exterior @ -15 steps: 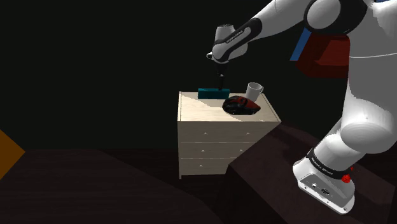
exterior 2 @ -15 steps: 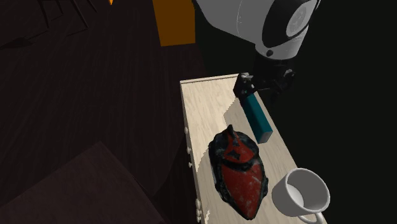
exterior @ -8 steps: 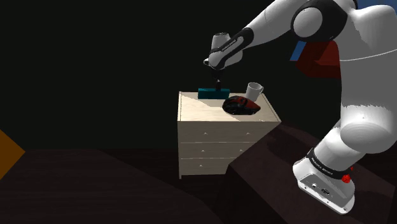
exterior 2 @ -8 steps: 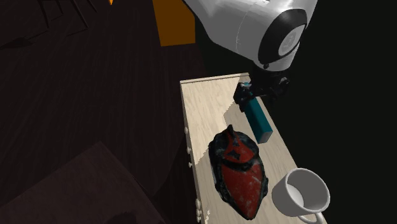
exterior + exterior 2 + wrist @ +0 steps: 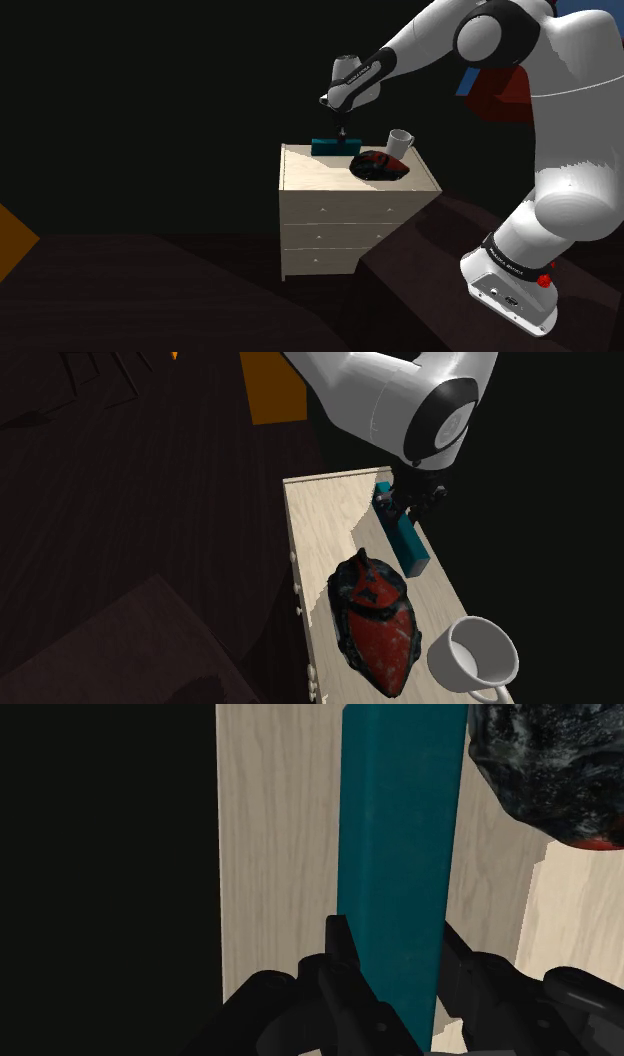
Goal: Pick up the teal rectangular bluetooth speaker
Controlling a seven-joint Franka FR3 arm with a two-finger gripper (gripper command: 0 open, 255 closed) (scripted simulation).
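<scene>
The teal rectangular speaker (image 5: 328, 146) lies along the back edge of a pale wooden dresser top (image 5: 318, 530). My black gripper (image 5: 405, 507) has come down from above over the speaker (image 5: 410, 547) near its middle. In the wrist view the speaker (image 5: 400, 834) runs lengthwise between the two fingers, with the left finger (image 5: 339, 944) pressed to one long side and the other finger against the opposite side. The gripper (image 5: 395, 959) is shut on the speaker, which still rests on the wood. The gripper (image 5: 343, 132) also shows in the shoulder view.
A red and black helmet-like object (image 5: 376, 622) lies in the middle of the dresser top, close beside the speaker. A white mug (image 5: 481, 656) stands past it at the end. The dresser (image 5: 340, 225) has three drawers. An orange block (image 5: 273, 384) stands on the dark floor.
The gripper has sunk lower onto the speaker and its fingers have gone from apart to clasping the speaker's long sides. The speaker itself has not moved.
</scene>
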